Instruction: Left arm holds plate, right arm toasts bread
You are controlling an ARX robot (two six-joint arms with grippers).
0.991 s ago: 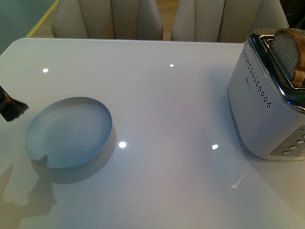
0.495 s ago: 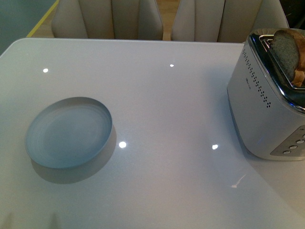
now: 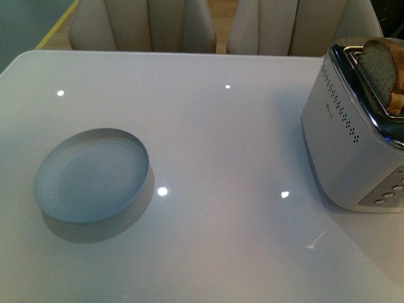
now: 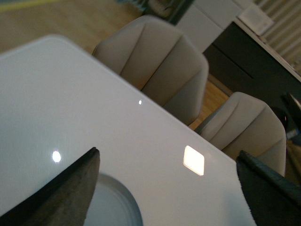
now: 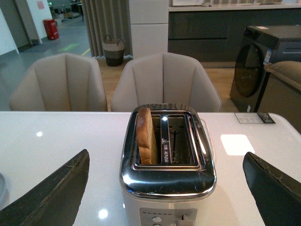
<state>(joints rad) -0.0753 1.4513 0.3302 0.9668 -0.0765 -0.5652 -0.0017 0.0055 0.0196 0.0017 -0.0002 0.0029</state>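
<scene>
The pale blue plate (image 3: 91, 175) sits empty on the white table's left side; its rim (image 4: 120, 207) also shows in the left wrist view between my fingers. My left gripper (image 4: 169, 197) hangs open above the table near the plate, out of the front view. The bread (image 3: 380, 66) stands upright in one slot of the white and chrome toaster (image 3: 353, 139) at the right edge. In the right wrist view the bread (image 5: 146, 136) fills one slot while the other is empty. My right gripper (image 5: 167, 197) is open, back from the toaster (image 5: 167, 174), touching nothing.
Two beige chairs (image 3: 214, 25) stand behind the table's far edge. The toaster's buttons and lever (image 5: 183, 217) face my right gripper. Bare white tabletop (image 3: 233, 189) lies between plate and toaster. A washing machine (image 5: 263, 61) stands beyond the table.
The left gripper's black tip, seen at the front view's left edge a second ago, has withdrawn out of that view. Plate, toaster and bread have not moved.
</scene>
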